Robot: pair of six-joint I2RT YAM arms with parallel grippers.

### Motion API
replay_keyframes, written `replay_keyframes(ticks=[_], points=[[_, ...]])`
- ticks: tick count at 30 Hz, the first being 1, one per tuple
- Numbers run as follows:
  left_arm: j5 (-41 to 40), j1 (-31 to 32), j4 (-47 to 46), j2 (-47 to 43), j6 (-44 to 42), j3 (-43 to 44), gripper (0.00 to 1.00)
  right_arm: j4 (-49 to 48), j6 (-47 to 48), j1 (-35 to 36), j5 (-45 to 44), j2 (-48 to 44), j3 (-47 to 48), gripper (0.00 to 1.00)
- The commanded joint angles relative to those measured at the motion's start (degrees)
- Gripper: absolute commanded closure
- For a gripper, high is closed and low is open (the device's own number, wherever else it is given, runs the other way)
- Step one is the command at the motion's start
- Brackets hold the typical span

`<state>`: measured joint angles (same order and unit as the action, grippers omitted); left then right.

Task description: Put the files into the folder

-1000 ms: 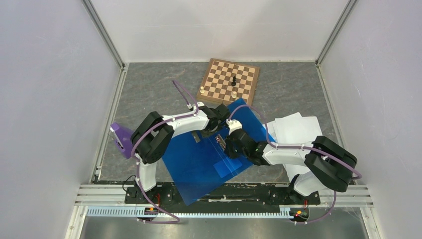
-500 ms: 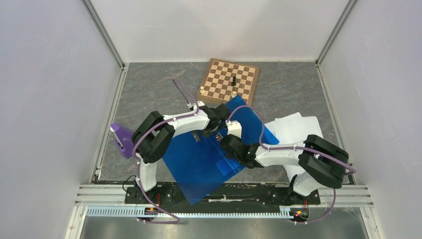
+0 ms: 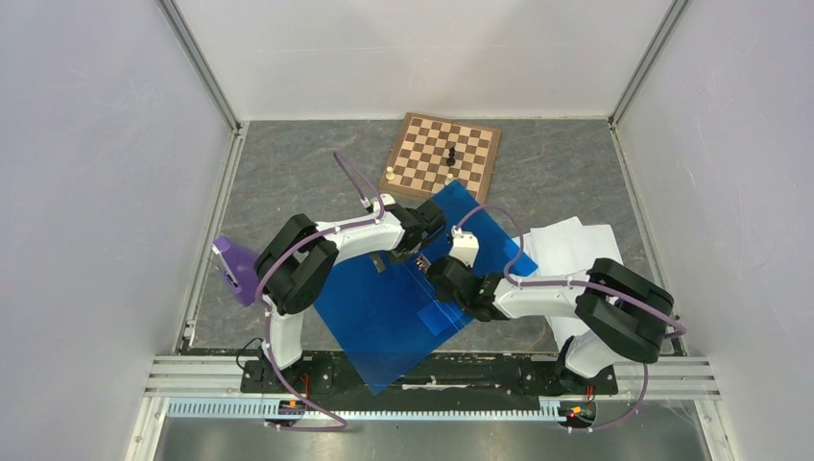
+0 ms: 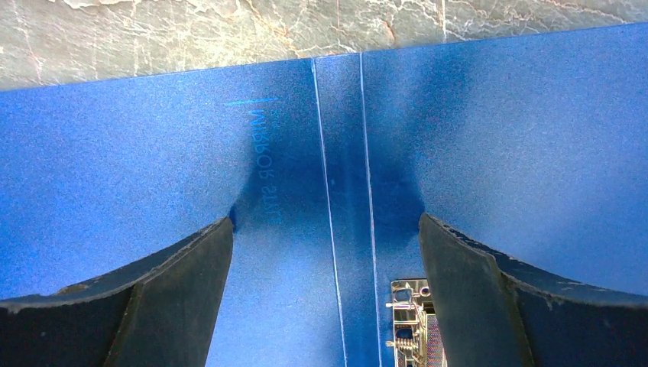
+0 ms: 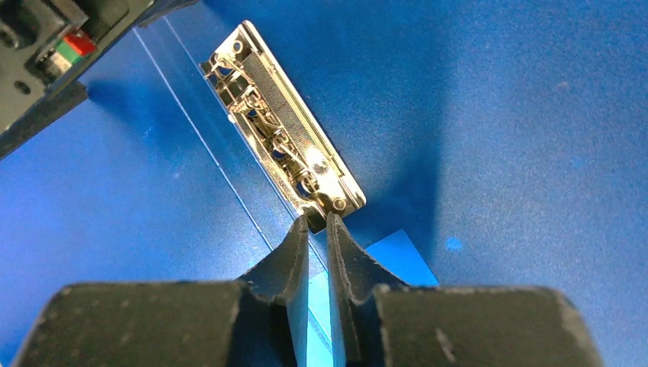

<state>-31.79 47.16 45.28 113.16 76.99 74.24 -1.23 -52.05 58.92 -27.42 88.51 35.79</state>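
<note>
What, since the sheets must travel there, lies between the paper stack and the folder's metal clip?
Top view: the folder's right flap and the right arm, its claw at the clip, separate it from the files.

Open folder (image 3: 379,317) on the table (image 3: 288,173) before the arm bases, clip (image 5: 283,126) on its spine, left gripper (image 4: 325,229) over the spine, right gripper (image 5: 317,222) at the clip's end, paper sheets (image 3: 576,252) just right of the folder, chessboard (image 3: 443,154) behind it.

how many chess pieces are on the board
3: a dark piece near the chessboard's middle, a pale piece at its near-left edge, another pale one at its near edge by the folder's tip. The folder overlaps the near edge and may hide more.
</note>
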Motion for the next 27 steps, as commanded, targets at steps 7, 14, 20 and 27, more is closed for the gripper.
replay_keyframes(ticks=[7,14,20,27], points=[[6.0,-0.4,4.9,8.5,-0.7,-6.4,0.04,-3.1,3.8,-2.1,-3.3,-8.9,-11.4,0.78],[5.4,0.7,4.9,8.6,-1.6,-6.6,0.04,-8.9,12.0,-2.1,1.2,-12.9,-9.3,0.67],[5.1,1.9,4.5,8.5,-2.7,-6.7,0.04,-14.3,16.4,-3.1,6.7,-9.4,-6.5,0.65],[5.3,2.0,4.3,8.7,-3.0,-6.6,0.04,-15.5,16.7,-4.3,8.3,-5.0,-5.3,0.74]])
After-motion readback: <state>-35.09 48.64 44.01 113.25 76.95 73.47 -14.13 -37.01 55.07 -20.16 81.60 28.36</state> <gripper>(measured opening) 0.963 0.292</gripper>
